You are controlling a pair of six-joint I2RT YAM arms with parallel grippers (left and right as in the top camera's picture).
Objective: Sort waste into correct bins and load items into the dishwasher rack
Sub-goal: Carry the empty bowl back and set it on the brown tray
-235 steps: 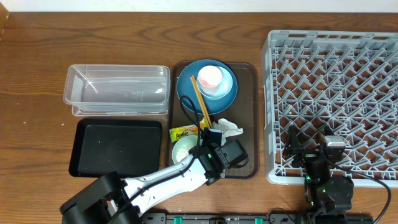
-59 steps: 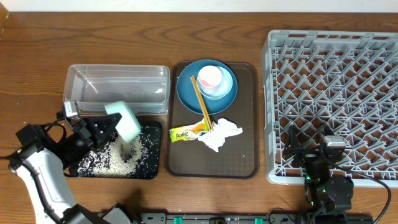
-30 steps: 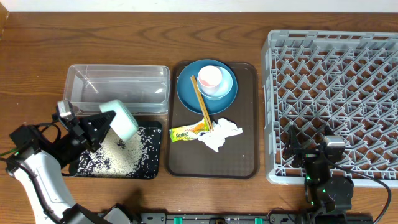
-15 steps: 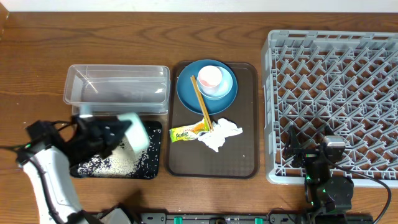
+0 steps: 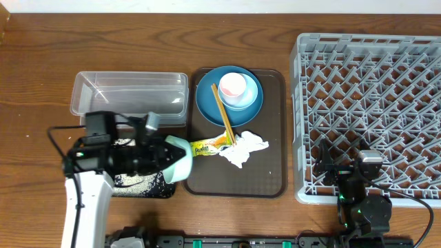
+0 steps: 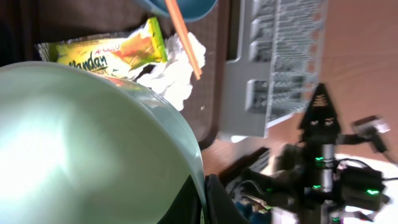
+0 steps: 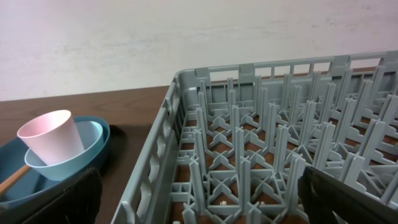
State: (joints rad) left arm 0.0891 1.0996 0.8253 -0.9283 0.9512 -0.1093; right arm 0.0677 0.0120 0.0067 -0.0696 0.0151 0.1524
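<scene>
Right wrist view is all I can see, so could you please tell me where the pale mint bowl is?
Observer: The left hand holds the pale mint bowl on its side, above the edge where the black tray meets the brown serving tray.
Operator: Thank you. Where is the rice?
Observer: White rice grains lie in the black tray; I cannot see inside the bowl.
Operator: What waste lies on the brown tray?
Observer: The crumpled napkin and the yellow-green wrapper, by the lower end of the chopsticks.
</scene>
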